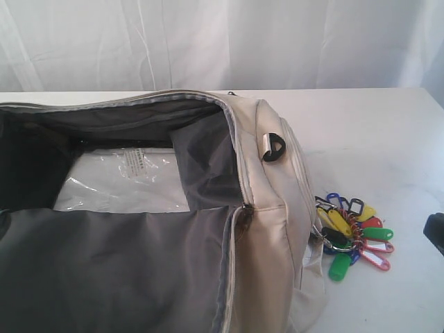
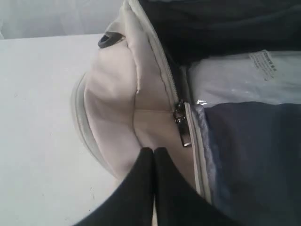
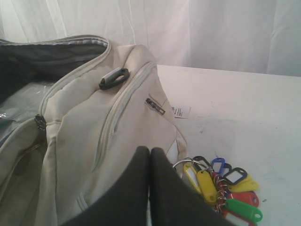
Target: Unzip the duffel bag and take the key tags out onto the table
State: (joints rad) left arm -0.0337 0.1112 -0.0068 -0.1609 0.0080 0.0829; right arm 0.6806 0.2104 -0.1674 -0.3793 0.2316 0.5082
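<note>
The cream duffel bag (image 1: 270,229) lies on the white table (image 1: 374,132) with its top zip undone, so the grey lining (image 1: 104,270) shows. The key tags (image 1: 354,236), a coloured bunch on a metal ring, rest on the table against the bag's right end; the right wrist view shows the same key tags (image 3: 221,186). My right gripper (image 3: 149,149) is shut and empty, held up high in front of the bag's end and the ring. My left gripper (image 2: 153,149) is shut and empty too, just short of the bag's cream end (image 2: 117,94) near the metal zip pull (image 2: 181,128).
A clear plastic packet (image 1: 125,184) lies inside the bag. A dark D-ring (image 1: 273,147) sticks up on the bag's end. A white barcode tag (image 3: 180,111) lies on the table by the bag. A dark part of the right arm (image 1: 436,232) shows at the right edge.
</note>
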